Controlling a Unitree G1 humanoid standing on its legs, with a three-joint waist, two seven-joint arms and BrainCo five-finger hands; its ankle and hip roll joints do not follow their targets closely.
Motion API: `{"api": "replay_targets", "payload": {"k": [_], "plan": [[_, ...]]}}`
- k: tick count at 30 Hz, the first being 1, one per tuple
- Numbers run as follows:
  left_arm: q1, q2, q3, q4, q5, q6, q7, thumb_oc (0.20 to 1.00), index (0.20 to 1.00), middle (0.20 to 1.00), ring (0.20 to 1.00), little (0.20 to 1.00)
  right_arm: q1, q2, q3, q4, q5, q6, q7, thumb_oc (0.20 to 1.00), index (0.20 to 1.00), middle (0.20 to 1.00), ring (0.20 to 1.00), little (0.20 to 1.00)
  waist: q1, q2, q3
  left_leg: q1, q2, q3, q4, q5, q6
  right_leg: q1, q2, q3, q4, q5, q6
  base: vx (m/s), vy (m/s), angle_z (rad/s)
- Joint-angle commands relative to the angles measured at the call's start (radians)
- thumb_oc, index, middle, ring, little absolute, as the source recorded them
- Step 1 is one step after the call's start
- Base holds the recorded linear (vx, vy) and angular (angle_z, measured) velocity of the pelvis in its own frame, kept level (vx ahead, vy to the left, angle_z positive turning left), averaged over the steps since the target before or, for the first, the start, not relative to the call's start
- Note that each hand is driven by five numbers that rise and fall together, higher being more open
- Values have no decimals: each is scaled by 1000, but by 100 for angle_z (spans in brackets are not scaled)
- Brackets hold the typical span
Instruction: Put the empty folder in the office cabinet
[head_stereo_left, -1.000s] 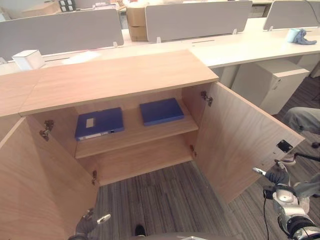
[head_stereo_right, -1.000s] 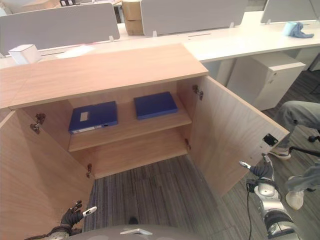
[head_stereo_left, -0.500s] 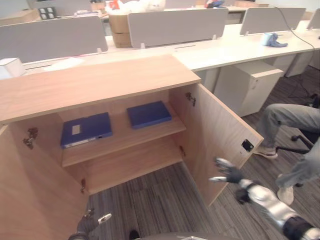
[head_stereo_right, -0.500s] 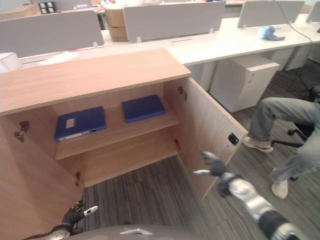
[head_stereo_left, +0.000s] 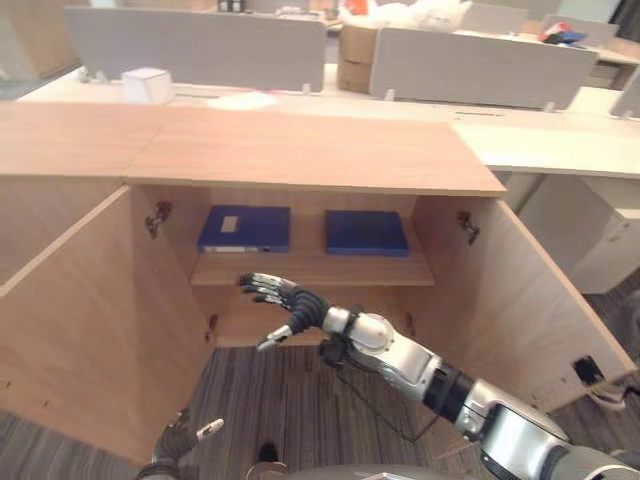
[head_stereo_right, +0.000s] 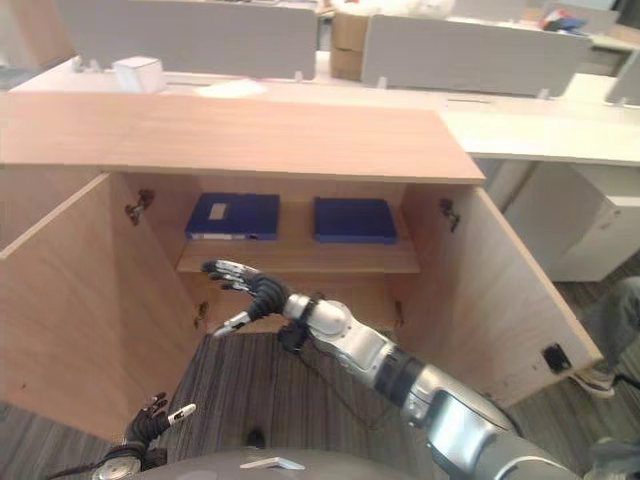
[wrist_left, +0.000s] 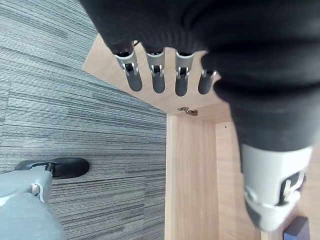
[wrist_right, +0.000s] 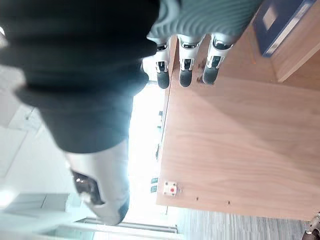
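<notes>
The wooden office cabinet (head_stereo_left: 300, 150) stands with both doors swung out. On its upper shelf (head_stereo_left: 310, 270) lie two blue folders side by side: one with a white label (head_stereo_left: 244, 227) on the left, a plain one (head_stereo_left: 366, 231) on the right. My right hand (head_stereo_left: 285, 300) reaches across in front of the shelf edge, below the labelled folder, open with spread fingers and holding nothing. In the right wrist view a corner of the labelled folder (wrist_right: 280, 20) shows past the fingers (wrist_right: 182, 72). My left hand (head_stereo_left: 180, 445) hangs low near the floor, open and empty.
The left door (head_stereo_left: 70, 330) and right door (head_stereo_left: 540, 310) jut out towards me, with grey carpet (head_stereo_left: 280, 400) between them. White desks with grey partitions (head_stereo_left: 200, 45) run behind; a white box (head_stereo_left: 147, 84) sits there. A person's leg (head_stereo_right: 615, 320) shows at the right.
The camera has swung, so the cabinet now sits centred. My right arm has swept from beside the right door across to the front of the shelf. The left hand stays low.
</notes>
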Motion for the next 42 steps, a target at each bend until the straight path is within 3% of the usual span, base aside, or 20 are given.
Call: {"api": "replay_targets", "payload": {"k": [1, 9, 13, 15, 17, 20, 22, 23, 27, 28, 30, 31, 36, 42], "plan": [[-80, 48, -19, 41, -33, -26, 37, 1000, 1000, 1000, 1000, 1000, -37, -31, -31, 102, -49, -43, -66, 1000, 1000, 1000, 1000, 1000, 34, 19, 19, 23, 27, -23, 2, -57, -43, -25, -28, 33, 3, 13, 21, 27, -6, 47], [-79, 66, 15, 62, 5, -31, 93, 1000, 1000, 1000, 1000, 1000, 5, -35, -84, 169, -62, -57, -124, 1000, 1000, 1000, 1000, 1000, 56, 12, 21, 13, 17, -47, 4, -55, -41, -22, -28, 17, 6, 10, 15, 16, -2, 14], [-50, 50, 88, 80, 32, -46, 100, 1000, 1000, 1000, 1000, 1000, 378, -271, -303, 34, -95, -120, -169, 1000, 1000, 1000, 1000, 1000, -33, 26, 38, 27, 25, -19, 7, -62, -46, -33, -23, 47, 12, 10, 20, -4, -5, 2], [-16, 36, 124, 96, 55, -51, 95, 1000, 1000, 1000, 1000, 1000, 610, -341, -467, -22, -226, -148, -216, 1000, 1000, 1000, 1000, 1000, -83, 38, 34, 39, 30, -5, 7, -68, -47, -35, -24, 55, 13, 6, 23, 19, -3, -16], [20, 21, 143, 97, 74, -57, 94, 1000, 1000, 1000, 1000, 1000, 791, -339, -638, -3, -317, -156, -275, 1000, 1000, 1000, 1000, 1000, -137, 54, 26, 55, 34, 13, 8, -75, -47, -36, -24, 70, 14, 5, 27, 44, 0, -36], [34, 14, 153, 88, 82, -61, 98, 1000, 1000, 1000, 1000, 1000, 921, -328, -787, -13, -380, -171, -340, 1000, 1000, 1000, 1000, 1000, -195, 75, 31, 75, 41, 48, 9, -81, -48, -49, -23, 108, 14, 7, 31, 12, -6, -56], [34, 14, 152, 88, 82, -61, 98, 1000, 1000, 1000, 1000, 1000, 923, -328, -788, -15, -380, -170, -339, 1000, 1000, 1000, 1000, 1000, -193, 76, 27, 70, 42, 49, 8, -77, -47, -55, -22, 110, 14, 10, 31, -16, 4, -56], [39, 8, 157, 77, 83, -66, 103, 1000, 1000, 1000, 1000, 1000, 978, -327, -852, -49, -410, -182, -368, 1000, 1000, 1000, 1000, 1000, -233, 87, 34, 80, 46, 72, 8, -79, -49, -69, -22, 136, 15, 15, 33, -12, 7, -42], [39, 6, 154, 76, 84, -69, 105, 1000, 1000, 1000, 1000, 1000, 1005, -330, -877, -63, -431, -186, -385, 1000, 1000, 1000, 1000, 1000, -246, 93, 33, 83, 48, 83, 8, -80, -50, -77, -21, 150, 17, 17, 33, -9, 9, -33], [47, -4, 150, 74, 81, -75, 110, 1000, 1000, 1000, 1000, 1000, 1056, -318, -912, -70, -458, -192, -411, 1000, 1000, 1000, 1000, 1000, -297, 108, 41, 96, 48, 108, 8, -85, -51, -93, -20, 185, 22, 23, 36, -13, 31, -44], [47, -4, 150, 74, 81, -75, 110, 1000, 1000, 1000, 1000, 1000, 1056, -318, -912, -70, -458, -192, -411, 1000, 1000, 1000, 1000, 1000, -297, 108, 41, 96, 48, 108, 8, -85, -51, -93, -20, 185, 22, 23, 36, -9, 39, -23], [57, -19, 143, 69, 72, -78, 115, 1000, 1000, 1000, 1000, 1000, 1070, -280, -937, 3, -458, -175, -456, 1000, 1000, 1000, 1000, 1000, -335, 127, 46, 106, 42, 126, 5, -88, -52, -108, -20, 214, 24, 32, 39, -4, 46, -2], [46, -23, 116, 59, 68, -80, 119, 1000, 1000, 1000, 1000, 1000, 984, -241, -964, 152, -396, -163, -529, 1000, 1000, 1000, 1000, 1000, -333, 137, 40, 113, 36, 126, 2, -92, -49, -105, -22, 218, 21, 36, 39, 9, 26, -46], [1, 2, 51, 18, 60, -81, 119, 1000, 1000, 1000, 1000, 1000, 745, -247, -1021, 356, -288, -162, -670, 1000, 1000, 1000, 1000, 1000, -274, 150, 22, 117, 28, 108, -1, -102, -41, -75, -35, 187, 11, 26, 35, 12, 5, 18]]}}
